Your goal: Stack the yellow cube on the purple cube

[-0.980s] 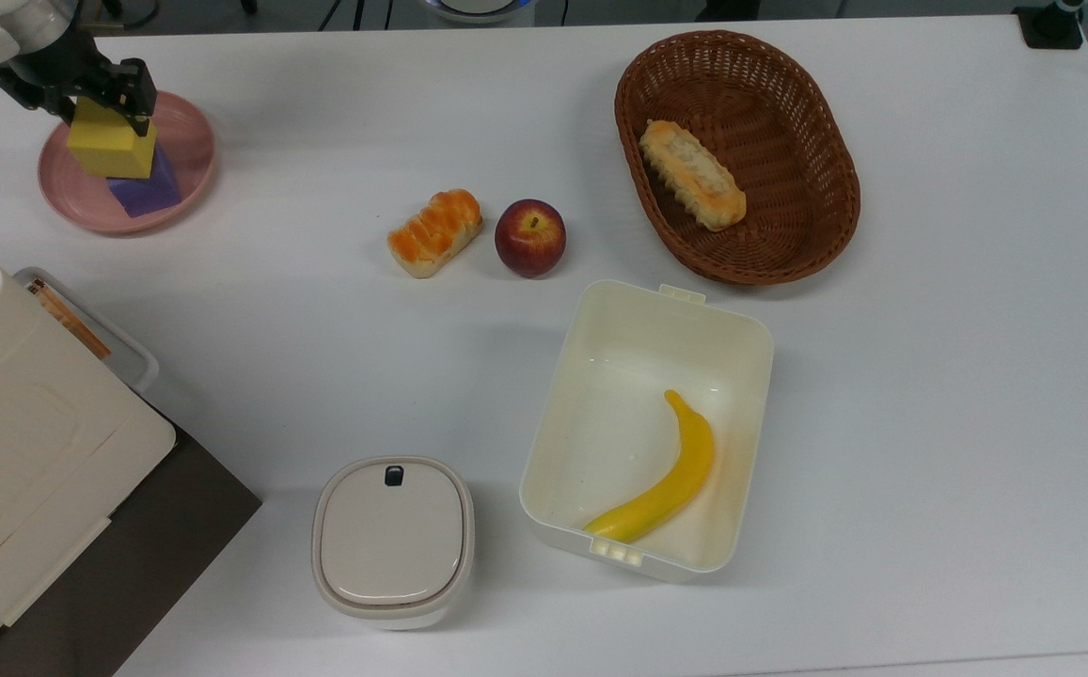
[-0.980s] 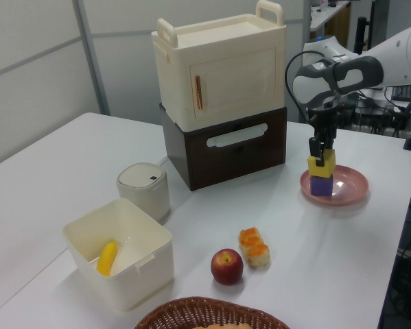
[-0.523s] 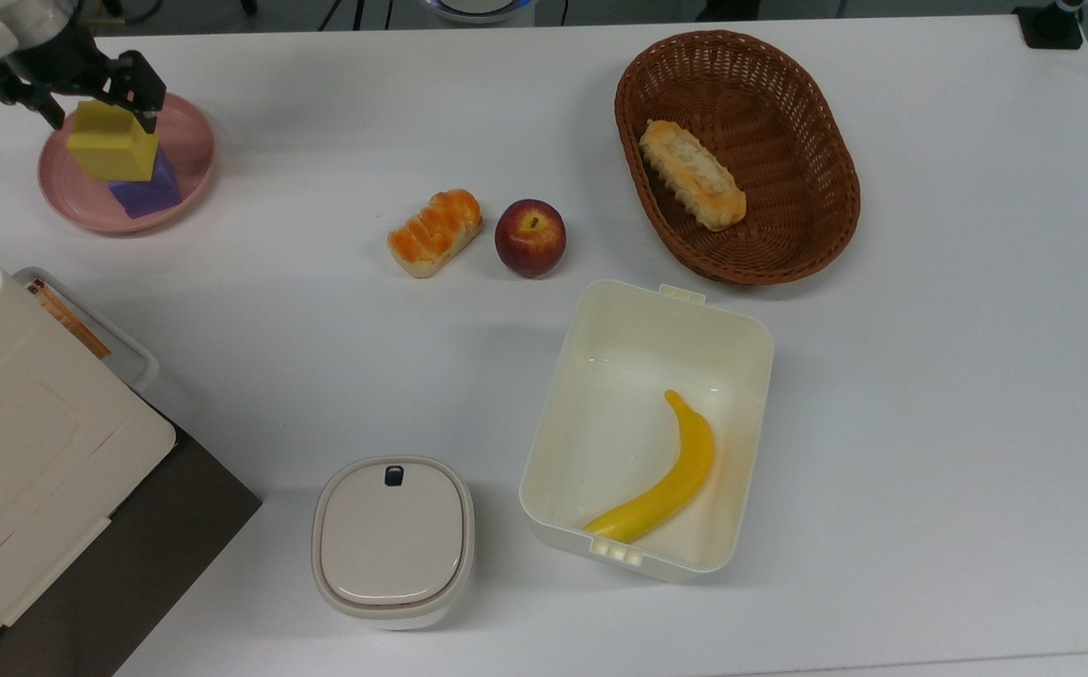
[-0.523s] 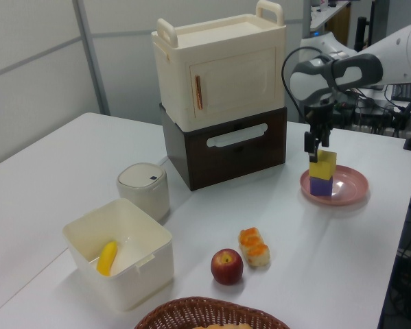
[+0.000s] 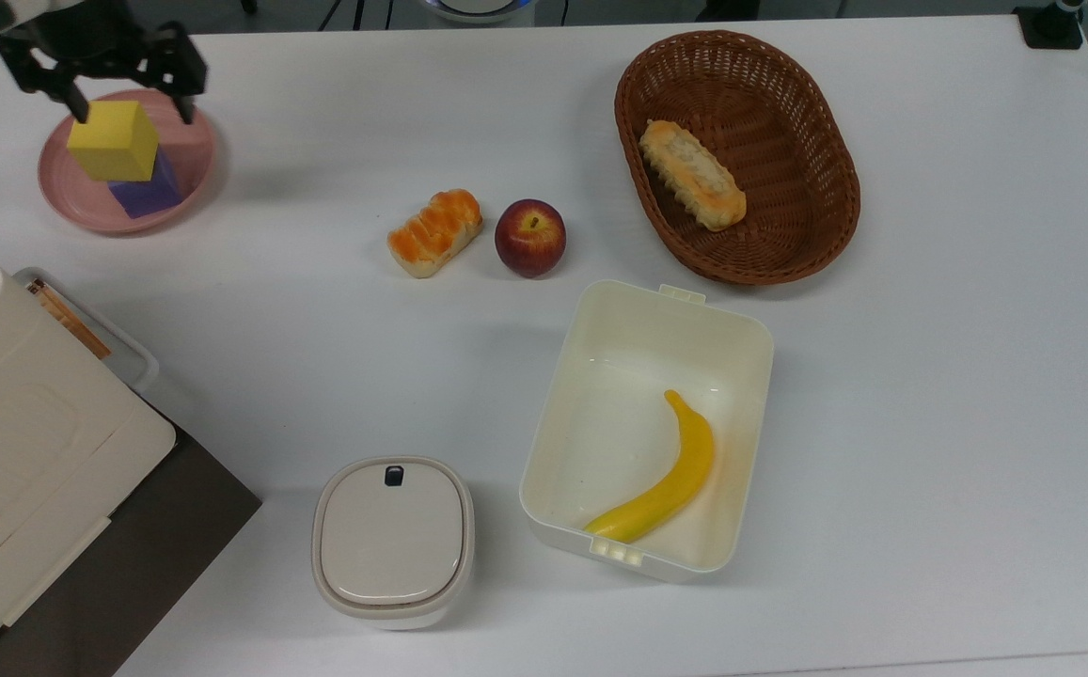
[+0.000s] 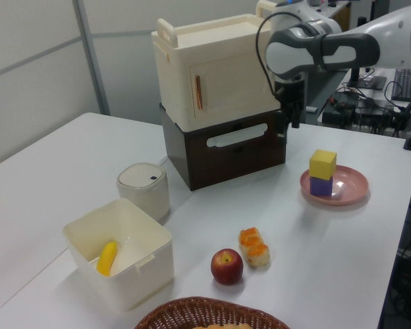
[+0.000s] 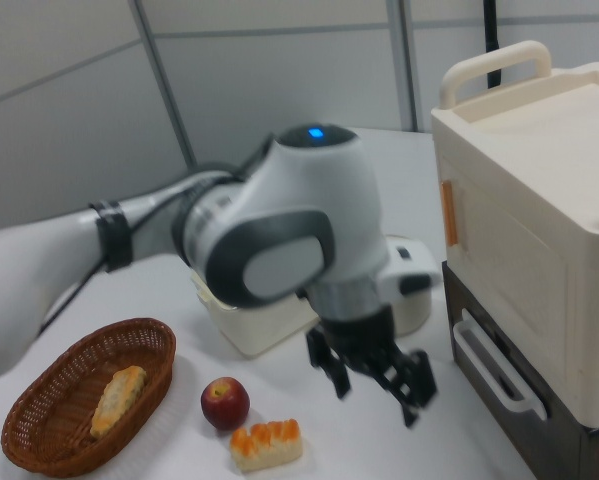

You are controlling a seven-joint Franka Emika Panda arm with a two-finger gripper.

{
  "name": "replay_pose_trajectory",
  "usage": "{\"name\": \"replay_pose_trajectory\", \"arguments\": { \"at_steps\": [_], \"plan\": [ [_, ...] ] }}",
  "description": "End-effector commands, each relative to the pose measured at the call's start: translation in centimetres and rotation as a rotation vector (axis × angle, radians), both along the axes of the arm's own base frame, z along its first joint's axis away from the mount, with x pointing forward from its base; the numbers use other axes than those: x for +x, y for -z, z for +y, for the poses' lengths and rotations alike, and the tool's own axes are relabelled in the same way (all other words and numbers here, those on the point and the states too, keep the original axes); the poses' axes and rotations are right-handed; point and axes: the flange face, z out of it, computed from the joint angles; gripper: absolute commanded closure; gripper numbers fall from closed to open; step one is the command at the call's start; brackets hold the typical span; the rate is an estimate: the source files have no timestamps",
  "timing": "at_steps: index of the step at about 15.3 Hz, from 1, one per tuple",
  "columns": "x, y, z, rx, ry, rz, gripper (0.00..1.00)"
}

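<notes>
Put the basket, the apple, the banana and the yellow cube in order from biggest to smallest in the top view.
1. basket
2. banana
3. apple and yellow cube: these look about alike, and the cube sits raised on the purple cube, so I won't rank them.

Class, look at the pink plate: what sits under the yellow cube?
The purple cube sits directly under the yellow cube, both on the pink plate. The purple cube's top face is covered, as is the plate beneath it.

The matte yellow cube [image 5: 114, 139] sits upright on the purple cube [image 5: 147, 189], slightly offset and turned from it, well below and off to the side of the spread fingers [image 5: 184, 89], touching neither.
</notes>
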Motion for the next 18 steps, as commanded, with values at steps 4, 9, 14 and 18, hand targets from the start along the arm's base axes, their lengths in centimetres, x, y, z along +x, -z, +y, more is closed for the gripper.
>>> {"name": "replay_pose_trajectory", "arguments": {
  "at_steps": [4,9,14,18],
  "plan": [
    [1.8,-4.8,10.4,0.0,-0.139,-0.02,0.0],
    [3.4,-4.1,18.5,-0.012,-0.188,-0.011,0.0],
    [4.1,-2.9,21.2,-0.022,-0.215,0.007,0.0],
    [4.3,-2.1,20.8,-0.021,-0.211,0.013,0.0]
  ]
}}
